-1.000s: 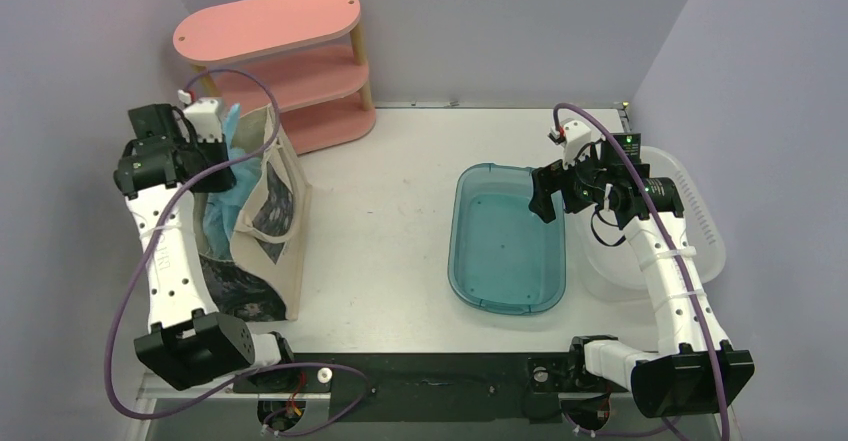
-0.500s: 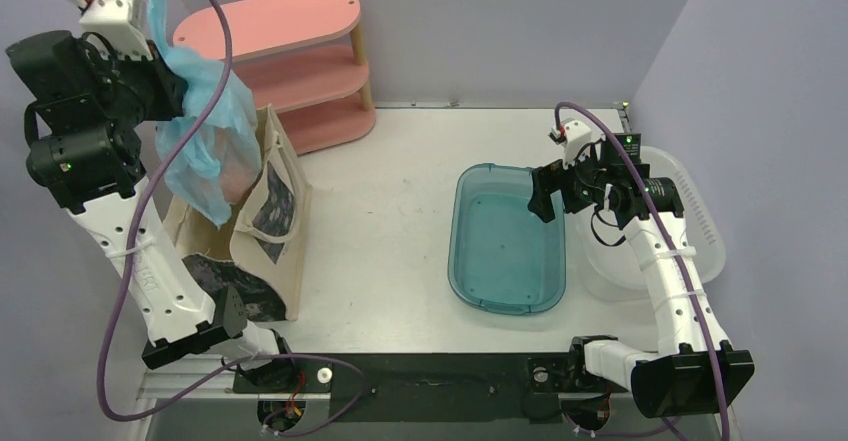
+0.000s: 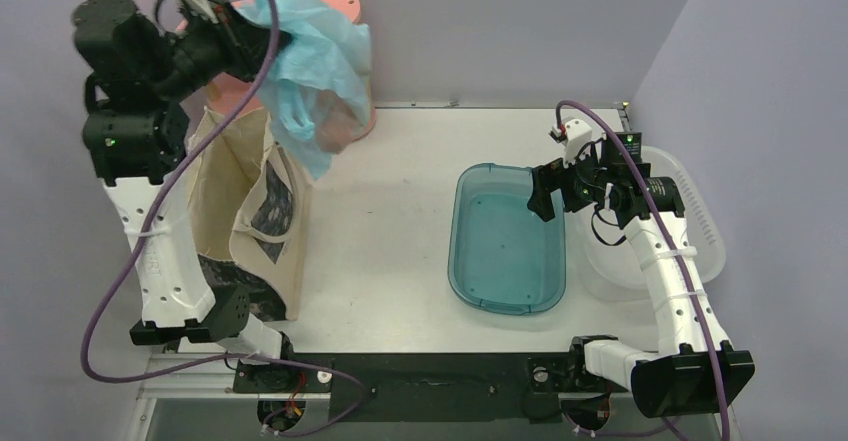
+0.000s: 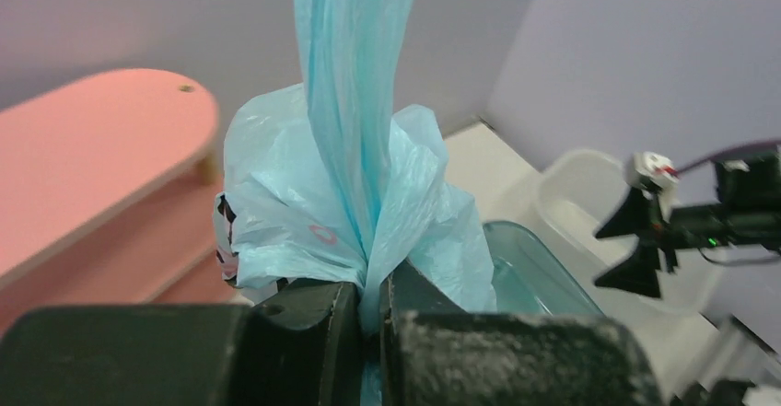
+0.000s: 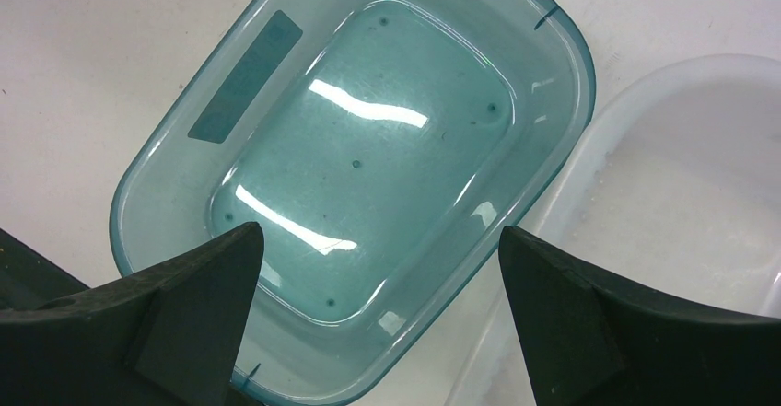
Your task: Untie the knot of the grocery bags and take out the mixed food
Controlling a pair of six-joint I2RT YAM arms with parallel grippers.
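I get soft, even light from above in the overhead view; shadows on the tabletop (image 3: 400, 221) are faint and soft-edged. On the right wrist camera, white glare streaks cross the floor of the teal tub (image 5: 304, 194), the white bin (image 5: 681, 176) is nearly washed out, and the right claw (image 5: 379, 231) is dark and out of focus. On the left wrist camera the left claw (image 4: 376, 300) is blurred and grainy, the blue bag (image 4: 355, 148) sharper, the pink shelf (image 4: 101, 157) soft.

It looks like a robot test lab: a white table (image 3: 400, 211) closed in by plain lilac walls (image 3: 500, 21), with a left arm (image 3: 160, 251) and a right arm (image 3: 675, 281) bolted at its edge.
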